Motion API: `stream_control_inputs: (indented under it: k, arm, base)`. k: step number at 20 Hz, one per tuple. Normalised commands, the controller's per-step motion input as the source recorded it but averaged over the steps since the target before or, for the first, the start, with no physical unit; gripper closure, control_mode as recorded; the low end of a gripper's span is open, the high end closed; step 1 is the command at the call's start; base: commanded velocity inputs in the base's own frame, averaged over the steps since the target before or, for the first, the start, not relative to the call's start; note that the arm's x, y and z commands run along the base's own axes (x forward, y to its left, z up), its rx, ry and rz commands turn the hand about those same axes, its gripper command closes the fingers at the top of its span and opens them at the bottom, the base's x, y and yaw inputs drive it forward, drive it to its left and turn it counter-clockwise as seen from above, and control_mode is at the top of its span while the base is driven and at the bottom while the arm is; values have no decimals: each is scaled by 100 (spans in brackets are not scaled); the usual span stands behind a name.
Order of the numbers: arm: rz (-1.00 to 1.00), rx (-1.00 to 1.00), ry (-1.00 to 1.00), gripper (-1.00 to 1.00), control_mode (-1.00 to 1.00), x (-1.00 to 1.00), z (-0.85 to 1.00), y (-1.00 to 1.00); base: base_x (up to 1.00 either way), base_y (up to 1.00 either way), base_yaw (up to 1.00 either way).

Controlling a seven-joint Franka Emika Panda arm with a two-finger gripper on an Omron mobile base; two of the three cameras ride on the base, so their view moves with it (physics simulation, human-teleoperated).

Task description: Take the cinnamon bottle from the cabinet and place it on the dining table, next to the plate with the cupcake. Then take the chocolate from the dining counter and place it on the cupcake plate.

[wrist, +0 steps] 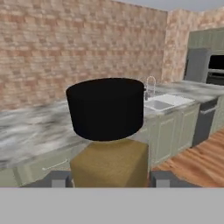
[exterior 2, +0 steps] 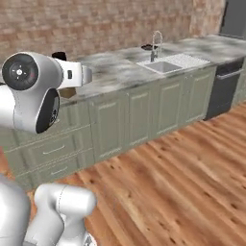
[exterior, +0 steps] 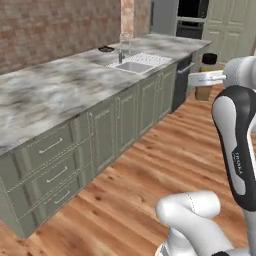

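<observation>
A: Where's the cinnamon bottle (wrist: pixel 108 131)?

B: In the hand (wrist: pixel 109 180), clamped between the two fingertips (wrist: pixel 59 180), upright, black cap on top. It hangs in the air above the wood floor (exterior 2: pixel 182 182), off the edge of the long desk (exterior: pixel 50 90) with the sink (exterior 2: pixel 166 65).

A: Which step, then?

B: Carrying it, I'd judge. No plate in sight, so next comes travelling to the dining table, then setting it beside the cupcake plate.

One cinnamon bottle (wrist: pixel 107 135) at frame center, one sink (exterior 2: pixel 166 66) with one faucet (exterior 2: pixel 155 43) upper right, one dark dishwasher (exterior 2: pixel 224 86) at right edge.
</observation>
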Motion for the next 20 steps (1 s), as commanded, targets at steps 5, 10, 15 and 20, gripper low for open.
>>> stream_control_inputs:
  k: [5, 10, 15, 20]
  arm:
    - [0, 0, 0, 100, 100, 0, 0, 0]
    - [0, 0, 0, 100, 100, 0, 0, 0]
    - [0, 0, 0, 100, 100, 0, 0, 0]
    - [0, 0, 0, 100, 100, 0, 0, 0]
  base:
    - [26, 59, 75]
    - [41, 59, 72]
    - [72, 66, 54]
    - [97, 71, 18]
